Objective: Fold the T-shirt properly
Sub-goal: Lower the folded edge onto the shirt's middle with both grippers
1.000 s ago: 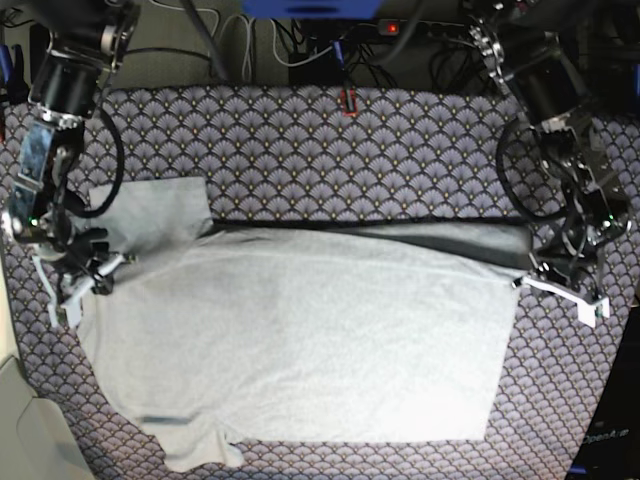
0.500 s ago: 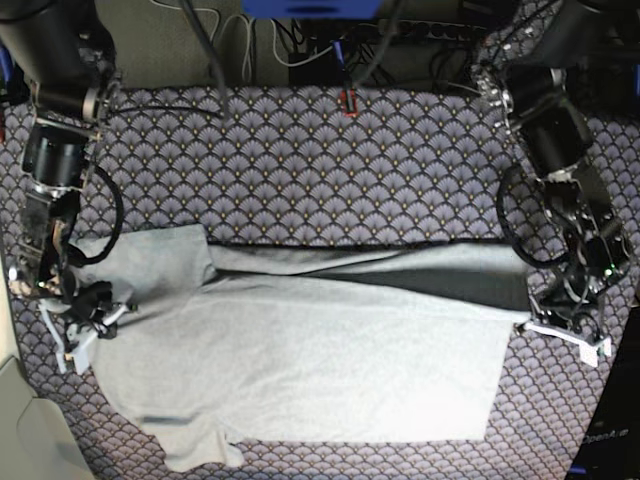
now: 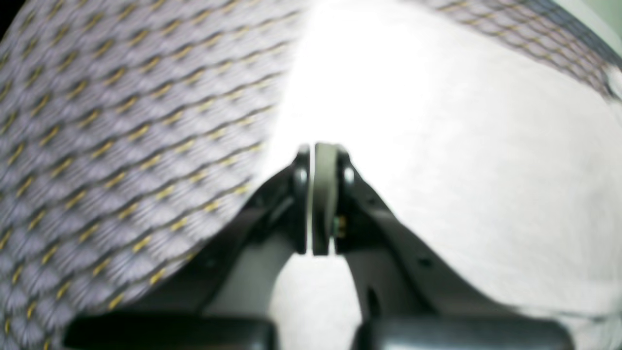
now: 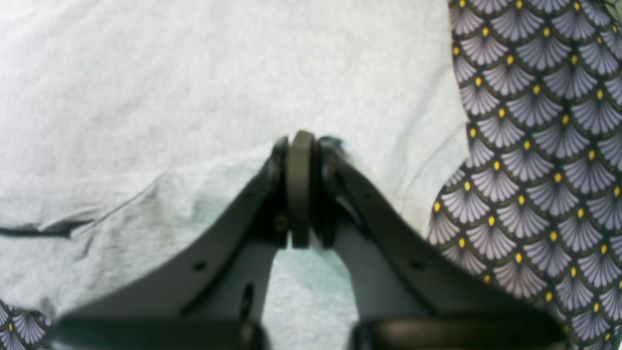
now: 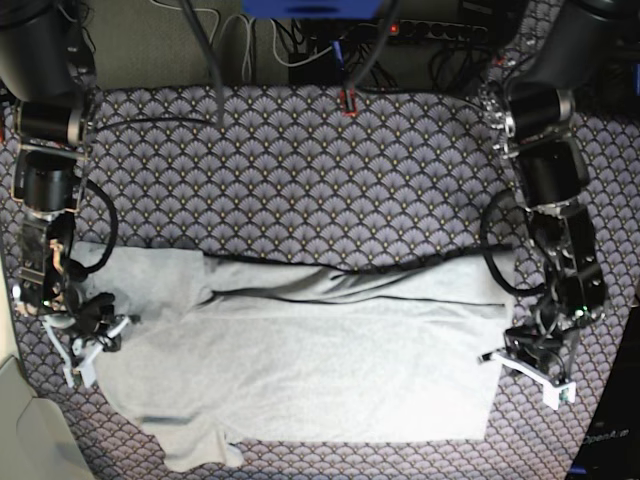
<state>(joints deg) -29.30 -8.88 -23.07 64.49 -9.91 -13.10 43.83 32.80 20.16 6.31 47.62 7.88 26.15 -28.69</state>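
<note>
Now, left hand (image 3: 320, 194): pinched shut on shirt (image 5: 300, 370) edge.
Right hand (image 4: 301, 189): clamped on shirt.
Table (image 5: 300, 170): patterned cloth.

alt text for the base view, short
Overhead view: a light grey T-shirt lies partly folded on a fan-patterned tablecloth. The left gripper and right gripper, both shut, pinch its opposite side edges.

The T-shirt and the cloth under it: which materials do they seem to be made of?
The T-shirt looks like soft matte knit, probably cotton jersey: fine heathered grey texture, limp creases. The tablecloth seems a smooth printed fabric, purple-grey fan scales with yellow dots; whether woven or coated is unclear.
</note>
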